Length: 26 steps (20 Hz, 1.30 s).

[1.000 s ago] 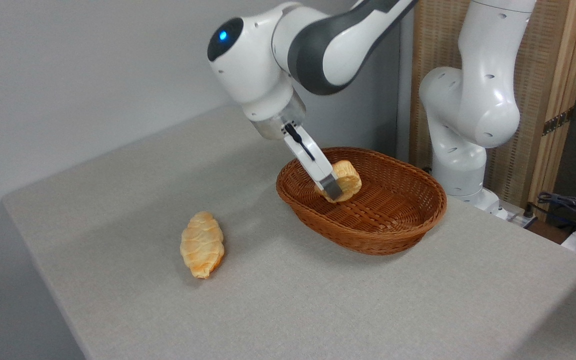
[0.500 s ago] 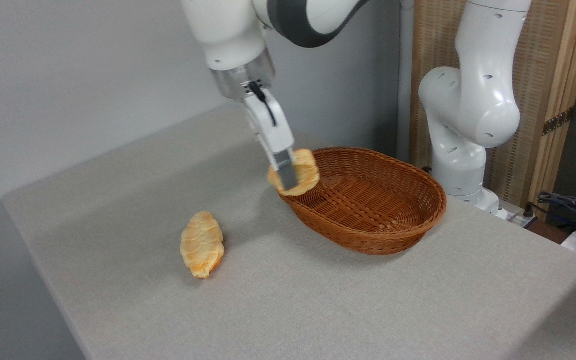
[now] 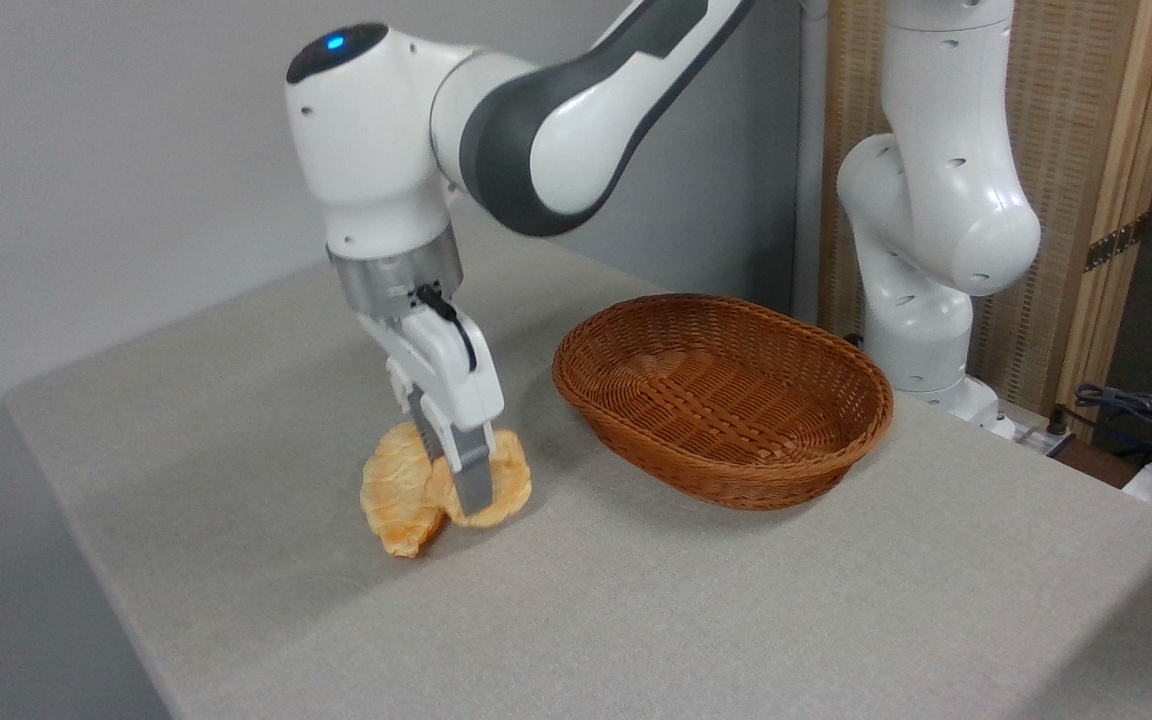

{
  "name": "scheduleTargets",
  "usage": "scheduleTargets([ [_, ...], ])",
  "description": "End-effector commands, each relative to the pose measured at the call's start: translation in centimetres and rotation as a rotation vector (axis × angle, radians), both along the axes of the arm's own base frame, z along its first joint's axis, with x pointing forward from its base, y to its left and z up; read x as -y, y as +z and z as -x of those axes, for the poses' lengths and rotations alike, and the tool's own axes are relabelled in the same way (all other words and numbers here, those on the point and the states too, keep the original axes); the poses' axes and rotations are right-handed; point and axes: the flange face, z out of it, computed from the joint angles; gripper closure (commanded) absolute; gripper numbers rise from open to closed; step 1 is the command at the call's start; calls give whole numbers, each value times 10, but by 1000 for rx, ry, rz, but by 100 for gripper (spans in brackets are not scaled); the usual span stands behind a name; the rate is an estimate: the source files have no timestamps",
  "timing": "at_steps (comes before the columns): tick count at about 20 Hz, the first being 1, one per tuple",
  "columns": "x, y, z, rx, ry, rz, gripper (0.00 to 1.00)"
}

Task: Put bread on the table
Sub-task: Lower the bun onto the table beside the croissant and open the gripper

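Note:
The bread (image 3: 506, 480), a small round golden-orange bun, is pinched between the fingers of my gripper (image 3: 466, 490), which is shut on it. The bun hangs low over the table (image 3: 686, 600), at or just above its grey-beige cloth; I cannot tell whether it touches. It sits right beside a longer, paler braided loaf (image 3: 394, 490) that lies on the cloth to its left. One finger (image 3: 471, 478) covers the middle of the bun.
A brown oval wicker basket (image 3: 816, 440) with nothing in it stands to the right of the gripper. The arm's white base (image 3: 926, 250) rises behind the basket. Cables (image 3: 1146, 420) lie off the table's far right edge.
The gripper has carried the bun up out of the basket, leftward over its rim, and down to the table beside the braided loaf. The basket is now without bread.

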Motion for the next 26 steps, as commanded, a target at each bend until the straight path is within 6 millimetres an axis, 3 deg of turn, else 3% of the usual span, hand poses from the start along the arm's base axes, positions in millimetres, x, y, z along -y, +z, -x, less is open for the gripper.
scheduleTargets([
  [1,-9,2,-15,58,38,-5,0],
  [15,-7,-4,-17,51,38,-10,0],
  [19,-8,31,-30,124,60,2,0],
  [21,-18,51,-34,149,82,9,0],
  [26,-15,109,-29,101,96,49,0],
])
